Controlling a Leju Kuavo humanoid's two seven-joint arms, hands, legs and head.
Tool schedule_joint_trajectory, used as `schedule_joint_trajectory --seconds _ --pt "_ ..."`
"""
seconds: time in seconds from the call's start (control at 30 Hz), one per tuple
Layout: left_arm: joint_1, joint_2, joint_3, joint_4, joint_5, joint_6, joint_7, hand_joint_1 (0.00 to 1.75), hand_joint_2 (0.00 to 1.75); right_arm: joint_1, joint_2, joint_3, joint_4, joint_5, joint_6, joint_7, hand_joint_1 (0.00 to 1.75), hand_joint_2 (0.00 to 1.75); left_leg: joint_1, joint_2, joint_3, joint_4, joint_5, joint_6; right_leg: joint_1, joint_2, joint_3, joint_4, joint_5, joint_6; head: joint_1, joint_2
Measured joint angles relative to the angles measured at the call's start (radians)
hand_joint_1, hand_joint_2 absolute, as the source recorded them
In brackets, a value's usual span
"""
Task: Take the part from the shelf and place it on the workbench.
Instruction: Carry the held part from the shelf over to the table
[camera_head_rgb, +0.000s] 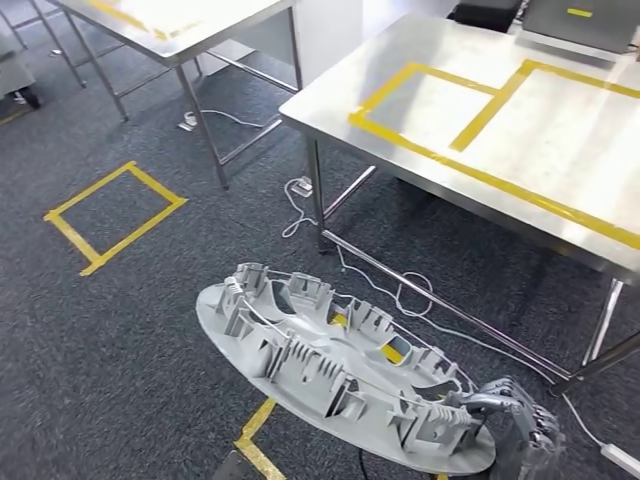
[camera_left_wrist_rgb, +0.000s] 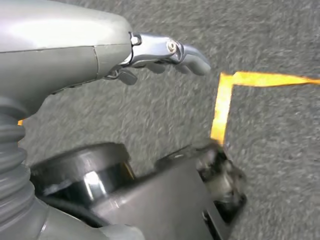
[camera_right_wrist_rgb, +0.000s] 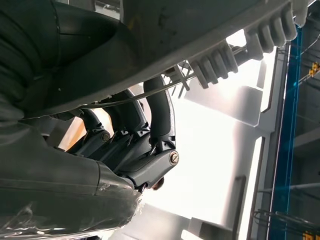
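A: Part (camera_head_rgb: 332, 370), the long grey ribbed moulding — where is it seen?

B: It is held out over the carpeted floor (camera_head_rgb: 136, 330), low in the head view, gripped at its near end by the right hand (camera_head_rgb: 521, 420), whose fingers (camera_right_wrist_rgb: 158, 115) are curled around its edge.

A: And the left hand (camera_left_wrist_rgb: 166, 52)?

B: Nothing is held in it; its fingers are stretched out over the floor.

A: How much is judged done?

B: The taking from the shelf appears finished. The workbench (camera_head_rgb: 483, 120), marked with yellow tape (camera_head_rgb: 423, 145), lies ahead and well apart from the part, so the carrying across and the setting down are judged to remain.
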Motion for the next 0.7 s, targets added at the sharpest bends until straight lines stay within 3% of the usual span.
schedule_joint_trajectory --seconds 0.03,0.1,0.13,0.2,0.23,0.27,0.33,0.37,0.4,0.47,0.5,0.53,0.6,0.63,0.7 --pt "0.0 0.0 0.001 0.0 0.0 0.0 0.001 0.0 1.75 -0.001 0.0 0.0 0.004 0.001 0.0 0.0 1.75 1.75 0.0 -0.008 0.007 -0.036 0.027 0.004 0.001 0.01 0.017 -0.005 -0.003 0.006 -0.004 0.0" --pt "-0.003 -0.003 0.002 0.0 0.0 -0.001 0.001 0.0 1.75 -0.002 -0.001 0.001 0.008 0.004 0.0 0.0 1.75 1.75 0.0 0.002 0.044 -0.066 0.022 0.008 0.006 0.01 0.045 -0.01 0.008 0.014 -0.004 0.0" --pt "-0.004 -0.004 0.002 0.0 0.0 -0.001 0.001 0.0 1.75 -0.003 -0.001 0.001 0.009 0.005 0.0 -0.001 1.75 1.75 0.001 0.013 0.065 -0.075 0.029 0.011 0.01 -0.019 0.043 0.022 0.028 0.02 -0.001 0.0" --pt "-0.002 -0.004 0.003 0.0 0.0 -0.002 0.0 0.0 1.75 -0.009 -0.001 0.002 0.014 0.006 0.0 -0.001 1.75 1.75 -0.001 0.04 0.107 -0.077 0.037 0.02 0.017 -0.095 -0.012 0.132 0.031 0.027 0.009 0.0" --pt "0.0 -0.004 0.003 0.0 0.0 -0.002 -0.001 0.0 1.75 -0.01 -0.001 0.001 0.016 0.007 0.0 -0.001 1.75 1.75 -0.004 0.053 0.127 -0.076 0.028 0.025 0.021 -0.125 -0.055 0.194 0.01 0.029 0.014 0.0" --pt "0.0 -0.004 0.004 0.0 0.0 -0.002 -0.001 0.0 1.75 -0.01 -0.001 0.0 0.019 0.007 0.0 -0.001 1.75 1.75 -0.007 0.064 0.149 -0.075 0.009 0.029 0.025 -0.136 -0.097 0.234 -0.034 0.028 0.016 0.0" --pt "0.0 -0.004 0.005 0.0 0.001 -0.003 -0.001 0.0 1.75 -0.009 -0.001 0.0 0.022 0.007 0.0 -0.001 1.75 1.75 -0.013 0.083 0.2 -0.075 -0.035 0.037 0.034 -0.139 -0.156 0.24 -0.137 0.021 0.017 0.0" --pt "0.0 -0.004 0.006 0.0 0.001 -0.003 -0.001 0.0 1.75 -0.008 -0.001 0.0 0.023 0.007 0.0 -0.001 1.75 1.75 -0.016 0.092 0.23 -0.075 -0.059 0.04 0.04 -0.141 -0.174 0.212 -0.159 0.013 0.017 0.0" --pt "0.001 -0.004 0.007 0.0 0.001 -0.003 -0.001 0.0 1.75 -0.006 -0.001 0.0 0.024 0.007 0.0 -0.001 1.75 1.75 -0.021 0.102 0.262 -0.076 -0.084 0.043 0.048 -0.148 -0.189 0.171 -0.135 0.0 0.018 0.0" --pt "0.005 -0.004 0.008 0.002 0.001 -0.003 -0.001 0.0 1.75 -0.005 -0.001 0.0 0.027 0.007 0.0 -0.001 1.75 1.75 -0.028 0.121 0.315 -0.078 -0.133 0.047 0.067 -0.19 -0.207 0.09 0.041 -0.033 0.015 0.0" --pt "0.006 -0.004 0.009 0.004 0.001 -0.004 -0.001 0.0 1.75 -0.005 -0.001 0.0 0.028 0.007 0.0 -0.001 1.75 1.75 -0.031 0.13 0.332 -0.08 -0.153 0.047 0.074 -0.209 -0.208 0.065 0.117 -0.041 0.012 0.0" --pt "0.006 -0.004 0.009 0.005 0.001 -0.004 -0.001 0.0 1.75 -0.006 -0.002 -0.001 0.028 0.006 0.0 0.0 1.75 1.75 -0.033 0.138 0.347 -0.082 -0.166 0.045 0.078 -0.215 -0.204 0.052 0.161 -0.043 0.009 0.0" --pt "0.001 -0.005 0.01 0.005 0.0 -0.004 -0.002 0.0 1.75 -0.007 -0.002 0.0 0.027 0.007 -0.001 0.0 1.75 1.75 -0.035 0.15 0.35 -0.062 -0.156 0.037 0.073 -0.191 -0.181 0.035 0.149 -0.033 0.009 0.0" --pt "-0.001 -0.004 0.01 0.005 0.0 -0.004 -0.003 0.0 1.75 -0.006 -0.002 0.0 0.026 0.008 -0.001 0.0 1.75 1.75 -0.035 0.14 0.331 -0.02 -0.13 0.032 0.066 -0.177 -0.165 0.021 0.146 -0.032 0.009 0.0" --pt "-0.003 -0.004 0.01 0.005 0.002 -0.006 -0.004 0.0 1.75 -0.008 -0.002 0.0 0.026 0.009 -0.002 0.0 1.75 1.75 -0.029 0.097 0.242 0.113 -0.09 0.019 0.05 -0.154 -0.122 -0.016 0.14 -0.032 0.007 0.0"
